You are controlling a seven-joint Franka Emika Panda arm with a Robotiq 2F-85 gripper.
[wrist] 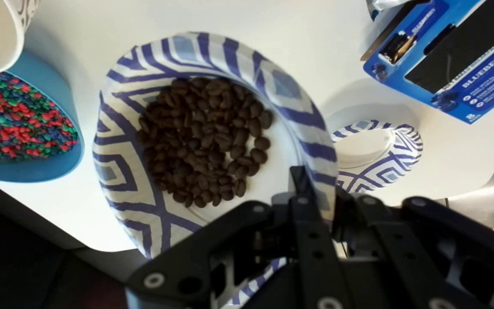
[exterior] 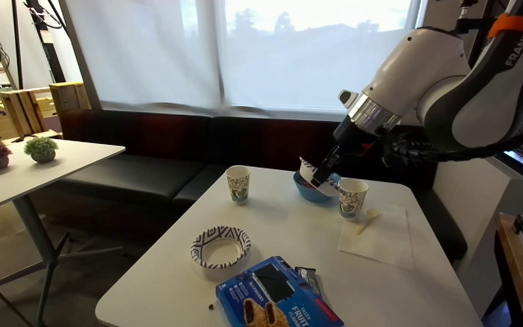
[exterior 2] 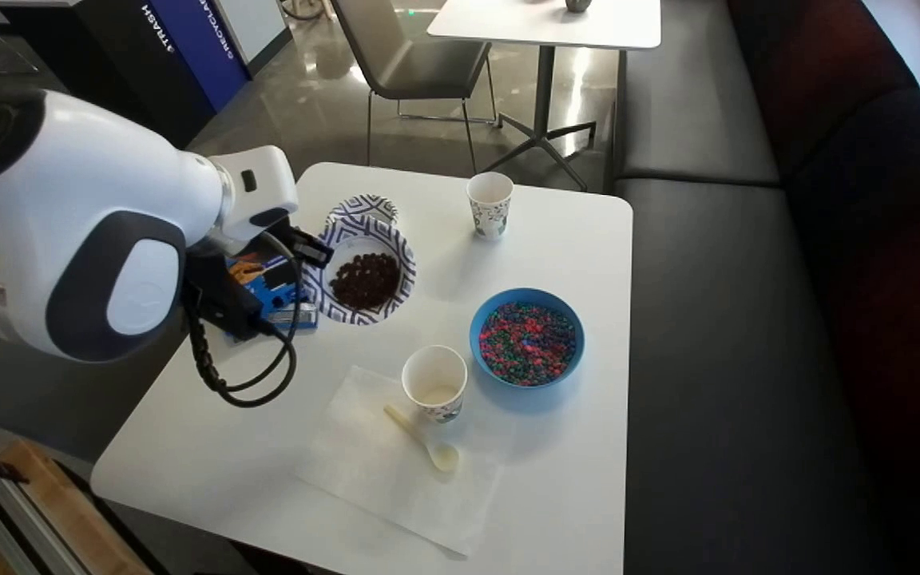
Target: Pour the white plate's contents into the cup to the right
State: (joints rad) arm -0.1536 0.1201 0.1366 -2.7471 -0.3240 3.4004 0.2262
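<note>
Because the white plate is up off the table with its load aboard, mark pickup done, pour not done. Your pincer is clamped on its rim; you have it hanging over the table, between the blue bowl and the other patterned plate as the wrist view shows it. Dark beans sit heaped inside, bunched away from the pincer. Plate's tilted in an exterior view; no beans seen falling.

Just beside the blue bowl, which sits near the table's bench-side edge, stands the printed paper cup, at a corner of the paper sheet where the spoon lies. Likely your target, being the right-hand one in an exterior view. No beans show in its mouth, and in the wrist view it lies beyond the plate's rim.

Second cup: well apart, by the table edge farthest from the sheet. Other patterned plate: along that same edge, just beside the blue box.

Left for you, by the look of it: bring the plate over the cup, tip further, empty it. Halfway at best.
</note>
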